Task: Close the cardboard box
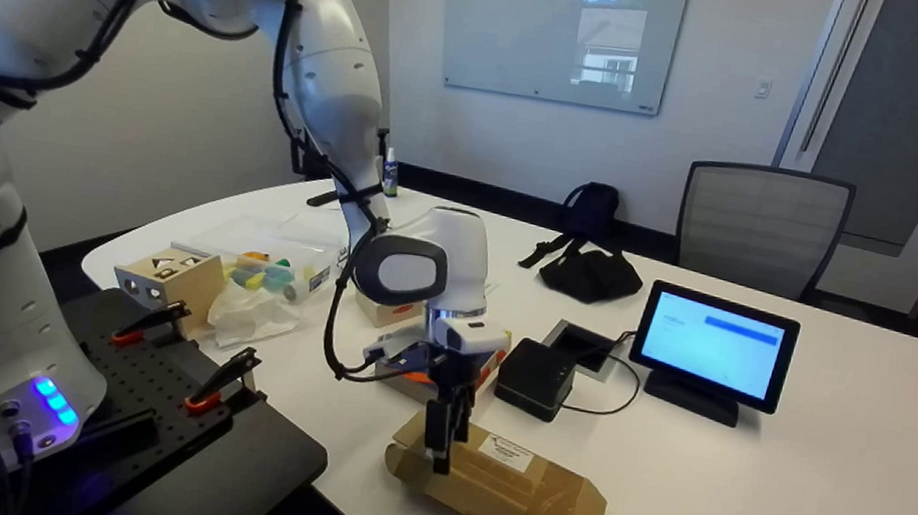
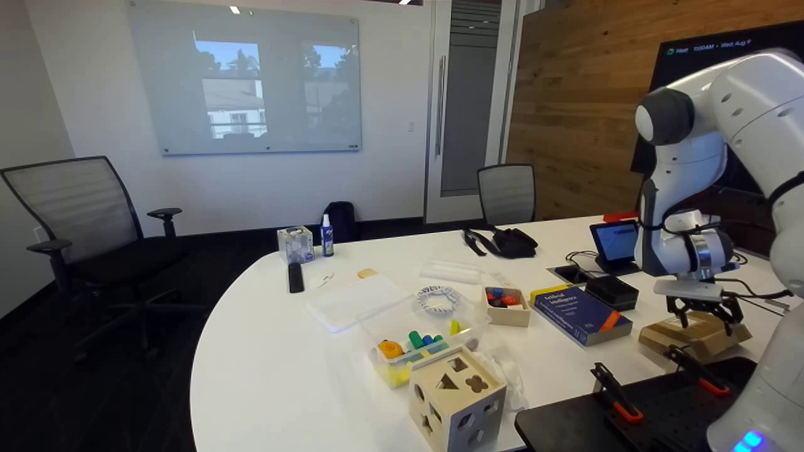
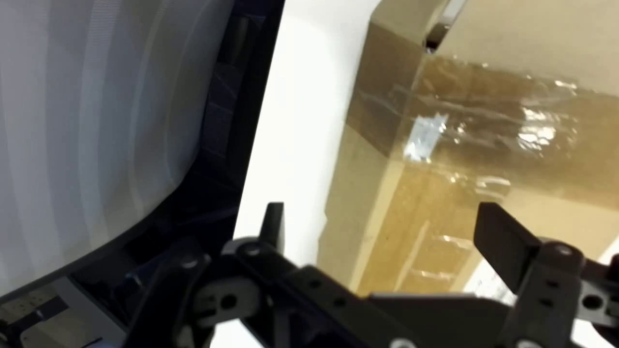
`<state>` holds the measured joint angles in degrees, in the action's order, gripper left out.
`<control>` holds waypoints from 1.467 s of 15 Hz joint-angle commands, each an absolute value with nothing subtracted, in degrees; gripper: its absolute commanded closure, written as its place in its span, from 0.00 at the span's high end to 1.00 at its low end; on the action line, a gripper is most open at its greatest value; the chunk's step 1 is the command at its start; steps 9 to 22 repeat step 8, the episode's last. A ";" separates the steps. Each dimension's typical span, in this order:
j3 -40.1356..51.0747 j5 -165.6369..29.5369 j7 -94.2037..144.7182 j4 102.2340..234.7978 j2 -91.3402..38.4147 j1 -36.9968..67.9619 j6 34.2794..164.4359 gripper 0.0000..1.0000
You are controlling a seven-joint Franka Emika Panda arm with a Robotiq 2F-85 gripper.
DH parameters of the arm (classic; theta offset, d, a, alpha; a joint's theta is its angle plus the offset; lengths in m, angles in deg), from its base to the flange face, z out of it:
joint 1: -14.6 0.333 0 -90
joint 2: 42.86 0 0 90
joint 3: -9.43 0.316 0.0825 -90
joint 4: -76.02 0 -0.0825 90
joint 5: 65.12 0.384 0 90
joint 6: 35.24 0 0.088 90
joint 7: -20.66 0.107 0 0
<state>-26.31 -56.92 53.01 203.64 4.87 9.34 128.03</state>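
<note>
The brown cardboard box [image 1: 514, 497] lies on the white table near its edge, with tape and a white label on top. It also shows in an exterior view [image 2: 697, 336] and the wrist view [image 3: 425, 203]. Its top is covered and the inside is hidden, apart from a small dark gap at one corner in the wrist view. Rounded end flaps show at its ends. My gripper [image 1: 446, 450] points down over the box, open and empty; it also shows in an exterior view [image 2: 705, 323]. In the wrist view [image 3: 379, 212] one finger is over the box, the other beside its long side.
A blue book [image 2: 584, 314] and a black device [image 1: 536, 379] stand close behind the box. A tablet screen [image 1: 713, 343], a wooden shape cube [image 2: 458, 398] and a clear bin of toys [image 2: 402, 370] are on the table. Clamps [image 1: 224, 382] sit on the robot's black base plate.
</note>
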 commanded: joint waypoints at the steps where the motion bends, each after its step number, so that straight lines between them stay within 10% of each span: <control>1: -31.35 -58.06 48.67 211.00 -8.44 13.77 127.41 1.00; 22: -43.72 -66.92 48.37 216.29 -26.15 23.77 123.48 1.00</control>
